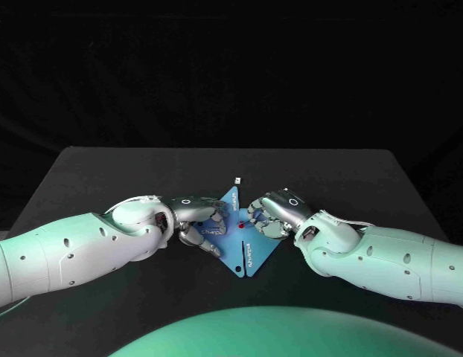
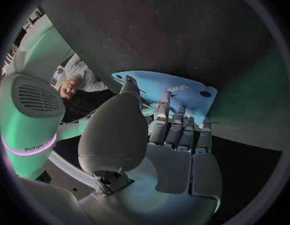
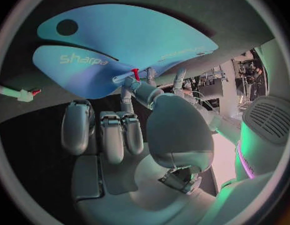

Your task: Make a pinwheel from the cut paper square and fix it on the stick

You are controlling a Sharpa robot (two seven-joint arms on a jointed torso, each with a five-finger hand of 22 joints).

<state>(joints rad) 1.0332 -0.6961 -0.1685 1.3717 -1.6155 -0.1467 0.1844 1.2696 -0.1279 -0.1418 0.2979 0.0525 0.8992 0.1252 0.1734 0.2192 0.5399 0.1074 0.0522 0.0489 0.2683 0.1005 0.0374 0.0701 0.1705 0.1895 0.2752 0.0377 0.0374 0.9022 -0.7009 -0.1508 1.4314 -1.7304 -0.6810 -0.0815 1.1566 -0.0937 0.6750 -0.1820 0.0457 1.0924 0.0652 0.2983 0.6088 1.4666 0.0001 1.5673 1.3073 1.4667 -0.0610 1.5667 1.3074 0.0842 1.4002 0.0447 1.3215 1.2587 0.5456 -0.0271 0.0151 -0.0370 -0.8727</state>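
Your left hand (image 1: 194, 219) grips the paper (image 1: 251, 253) from 9 o'clock; your right hand (image 1: 272, 212) pinches the pin (image 3: 135, 74) at its centre. Slacken either grip and the paper may spring flat.

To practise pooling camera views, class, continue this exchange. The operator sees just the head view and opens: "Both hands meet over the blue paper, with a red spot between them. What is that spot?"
Observer: A red pin. The right hand pinches it between thumb and finger.
Operator: Is anything printed on the paper? I see pale marks I can't read.
Observer: Yes, the right wrist view shows the word Sharpa in pale letters.
Operator: Are the corners plain?
Observer: No, one rounded corner has a dark round hole in it.
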